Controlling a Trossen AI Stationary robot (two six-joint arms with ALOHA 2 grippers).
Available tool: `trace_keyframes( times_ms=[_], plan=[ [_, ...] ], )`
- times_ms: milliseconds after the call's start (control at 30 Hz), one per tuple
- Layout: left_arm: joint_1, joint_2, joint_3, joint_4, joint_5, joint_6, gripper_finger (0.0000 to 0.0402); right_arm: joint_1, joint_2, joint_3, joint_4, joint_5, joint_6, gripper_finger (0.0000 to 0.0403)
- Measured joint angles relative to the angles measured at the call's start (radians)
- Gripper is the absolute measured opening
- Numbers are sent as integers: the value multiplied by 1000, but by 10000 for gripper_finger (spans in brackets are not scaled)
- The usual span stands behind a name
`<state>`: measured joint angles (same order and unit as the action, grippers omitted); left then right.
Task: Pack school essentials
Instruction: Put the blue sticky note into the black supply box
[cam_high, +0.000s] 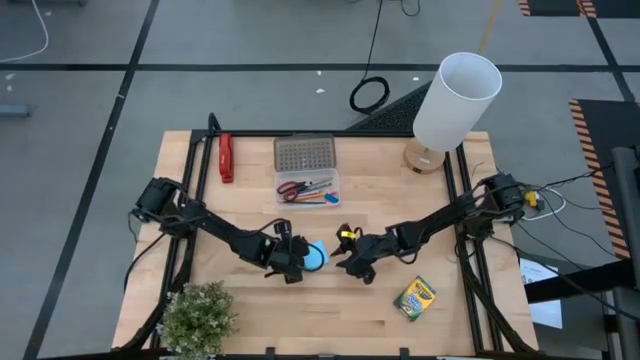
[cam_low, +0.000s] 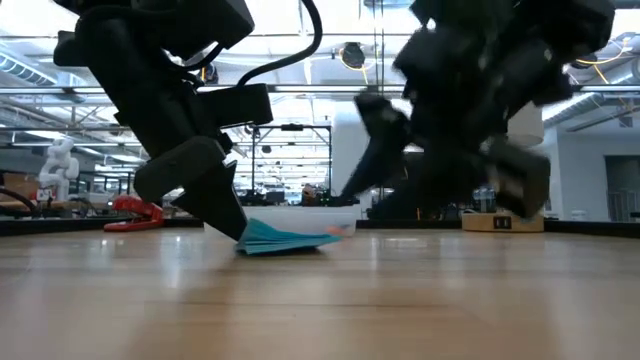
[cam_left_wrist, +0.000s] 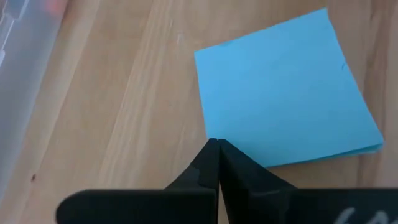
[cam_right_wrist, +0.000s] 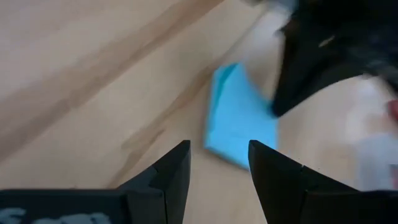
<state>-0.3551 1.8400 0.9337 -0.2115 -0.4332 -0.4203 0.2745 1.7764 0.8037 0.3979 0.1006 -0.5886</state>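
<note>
Low view shows the blue note pad (cam_low: 285, 238) tilted under the pinched-together left gripper (cam_left_wrist: 217, 152); right gripper (cam_right_wrist: 219, 163) jaws gape.

Robotics lab: taped floor (cam_high: 90, 70), ceiling trusses (cam_low: 60, 95).

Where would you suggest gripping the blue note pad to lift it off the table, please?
Probably by two opposite edges, coming from above: the blue note pad is thin, square, and nearly flat on the table. The left gripper, shut, sits at one edge; the right gripper, open, approaches.
</note>
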Motion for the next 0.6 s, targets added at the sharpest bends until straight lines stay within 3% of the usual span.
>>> trace_keyframes(
  times_ms=[233,600],
  plan=[
    [2,0,0,1,4,-10,17,0,135,104,-51,20,-1,155],
    [2,2,0,0,12,-5,7,4,175,159,-113,134,-85,153]
  ],
)
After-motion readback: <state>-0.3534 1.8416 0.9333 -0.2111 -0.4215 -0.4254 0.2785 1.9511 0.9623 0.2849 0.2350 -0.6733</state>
